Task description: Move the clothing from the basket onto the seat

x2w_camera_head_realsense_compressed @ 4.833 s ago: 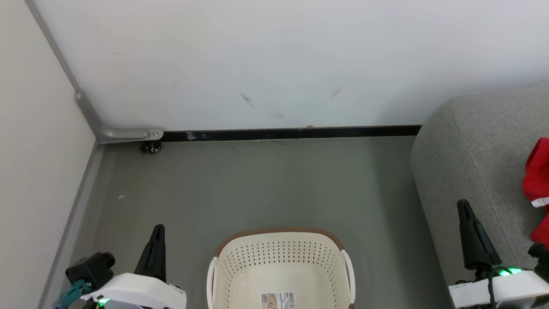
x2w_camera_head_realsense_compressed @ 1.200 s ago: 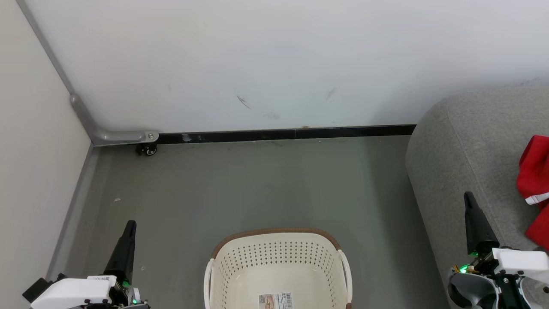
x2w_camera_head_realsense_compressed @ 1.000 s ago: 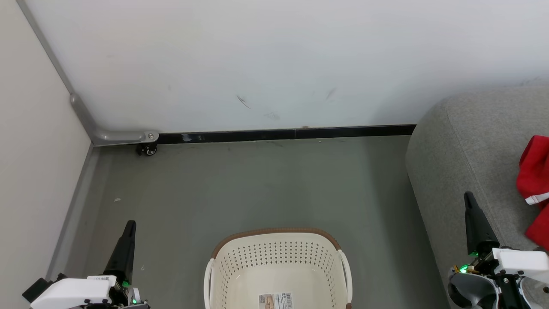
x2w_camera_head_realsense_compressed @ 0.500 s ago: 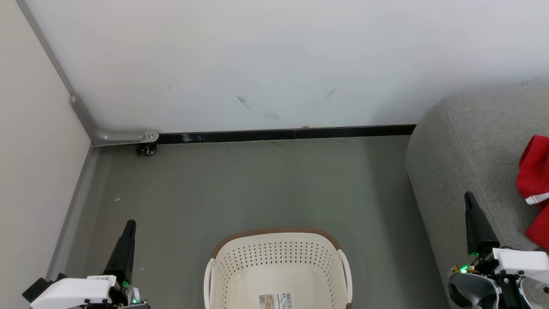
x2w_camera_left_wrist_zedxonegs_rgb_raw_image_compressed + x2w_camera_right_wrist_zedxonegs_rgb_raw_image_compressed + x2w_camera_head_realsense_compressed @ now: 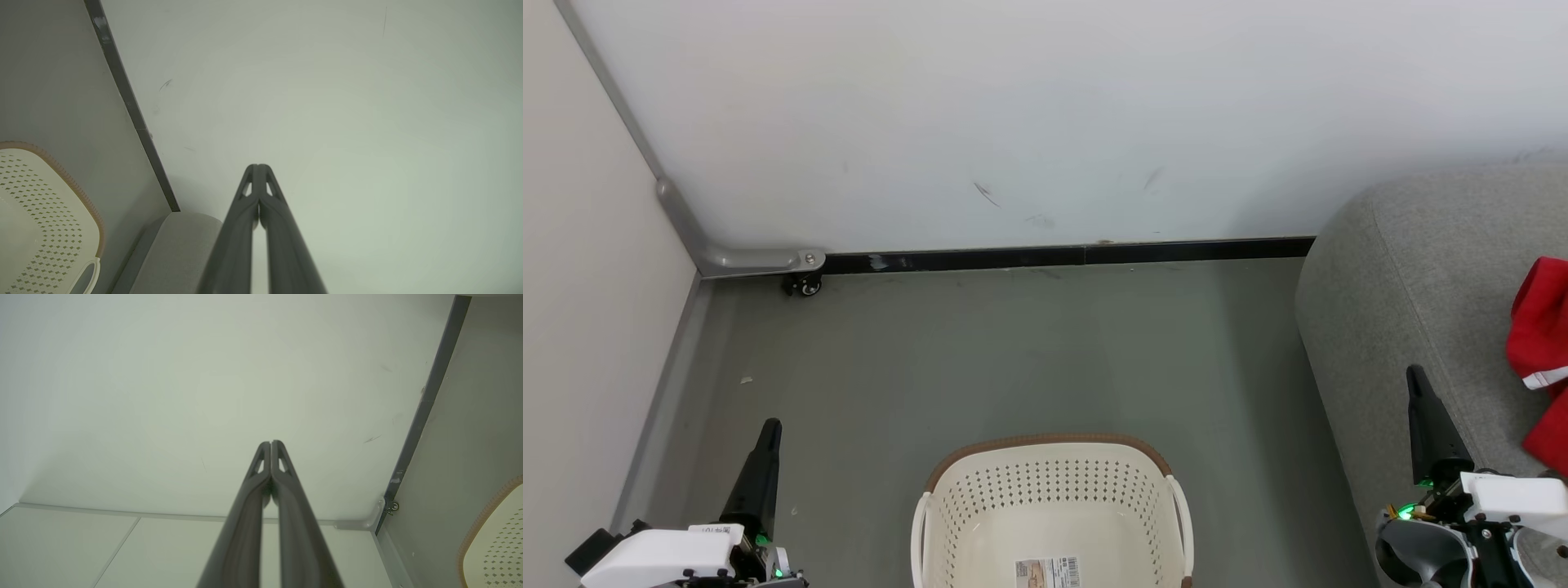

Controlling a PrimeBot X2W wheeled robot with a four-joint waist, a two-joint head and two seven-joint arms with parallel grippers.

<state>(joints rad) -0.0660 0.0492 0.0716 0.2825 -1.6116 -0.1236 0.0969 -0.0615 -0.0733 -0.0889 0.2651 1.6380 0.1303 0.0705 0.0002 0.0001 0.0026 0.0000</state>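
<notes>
The cream basket (image 5: 1052, 490) with a brown rim stands on the floor at the bottom centre of the head view, nothing in it but a barcode label (image 5: 1049, 571). Red clothing (image 5: 1542, 351) with white trim lies on the grey seat (image 5: 1413, 286) at the right edge. My left gripper (image 5: 770, 425) is shut at the lower left, left of the basket. My right gripper (image 5: 1414, 372) is shut at the lower right, over the seat's front edge. Each wrist view shows its own fingers pressed together, the left gripper (image 5: 258, 166) and the right gripper (image 5: 271, 442), with nothing held.
A white wall (image 5: 1045, 122) with a black skirting (image 5: 1062, 255) closes the back. A pale panel (image 5: 580, 327) stands on the left, with a metal bracket and small caster (image 5: 803, 285) at its corner. Grey floor (image 5: 1013, 351) lies between basket and wall.
Over the last second nothing has moved. Since the earliest frame both grippers have turned well round, and the camera has turned slightly.
</notes>
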